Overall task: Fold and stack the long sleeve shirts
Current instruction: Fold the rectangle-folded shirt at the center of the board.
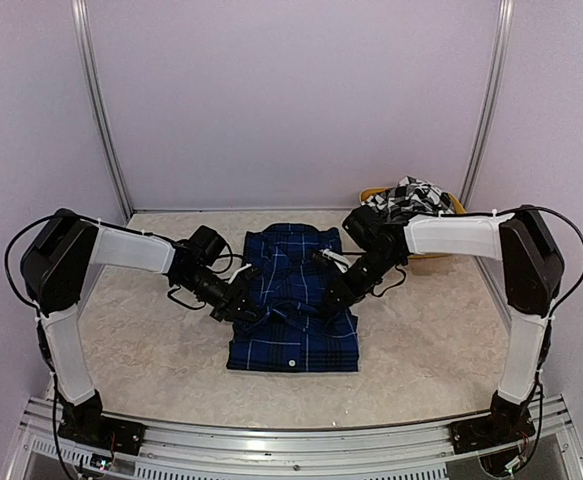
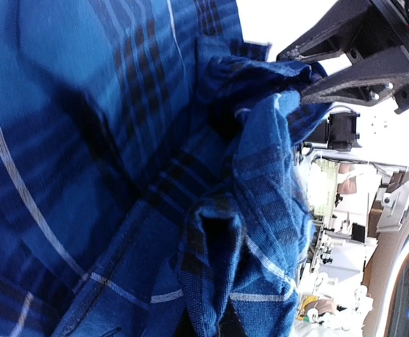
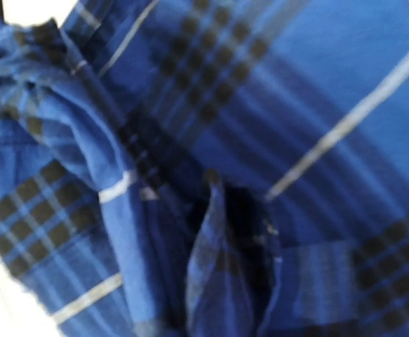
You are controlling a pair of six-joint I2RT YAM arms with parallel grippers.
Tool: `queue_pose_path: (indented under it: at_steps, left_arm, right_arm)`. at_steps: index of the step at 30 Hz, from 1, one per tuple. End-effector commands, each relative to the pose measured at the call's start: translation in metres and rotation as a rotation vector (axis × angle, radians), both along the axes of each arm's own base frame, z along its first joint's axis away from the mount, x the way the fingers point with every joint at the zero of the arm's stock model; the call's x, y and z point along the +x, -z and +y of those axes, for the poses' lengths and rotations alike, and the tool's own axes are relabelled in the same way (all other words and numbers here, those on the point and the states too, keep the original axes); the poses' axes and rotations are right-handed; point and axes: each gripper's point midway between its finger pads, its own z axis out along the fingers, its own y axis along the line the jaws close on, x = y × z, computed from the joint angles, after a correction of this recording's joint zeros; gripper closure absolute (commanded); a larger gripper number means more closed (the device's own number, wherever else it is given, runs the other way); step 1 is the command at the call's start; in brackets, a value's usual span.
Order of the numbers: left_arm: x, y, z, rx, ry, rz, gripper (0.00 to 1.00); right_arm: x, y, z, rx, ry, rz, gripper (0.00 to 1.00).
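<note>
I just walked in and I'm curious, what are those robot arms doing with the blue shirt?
Two robot arms are folding the blue shirt in the middle of the table. The left gripper pinches a bunch of its cloth; the right gripper is at the other side, fingers hidden by cloth. A black-and-white shirt waits in the yellow tub at the back.

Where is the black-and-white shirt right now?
Seen from above, the black-and-white shirt is heaped in the yellow tub at the far right, behind the right arm.
</note>
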Motion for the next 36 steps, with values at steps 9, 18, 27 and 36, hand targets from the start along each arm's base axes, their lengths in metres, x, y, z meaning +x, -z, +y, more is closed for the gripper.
queue_pose_path:
  at_steps: [9, 18, 27, 36]
  left_arm:
    - [0.041, 0.017, 0.019, 0.06, -0.118, 0.002, 0.89]
    - [0.056, 0.021, 0.032, 0.06, -0.183, 0.002, 0.72]
    - [0.083, -0.005, 0.051, 0.064, -0.304, -0.143, 0.37]
    - [0.075, -0.032, 0.061, -0.026, -0.404, -0.241, 0.26]
  right_arm:
    - [0.058, -0.012, -0.024, -0.017, 0.154, -0.127, 0.57]
    - [0.045, -0.008, -0.046, -0.042, 0.247, -0.15, 0.49]
    - [0.022, -0.014, -0.07, 0.009, 0.375, -0.183, 0.35]
    - [-0.002, 0.001, -0.069, 0.099, 0.394, -0.109, 0.24]
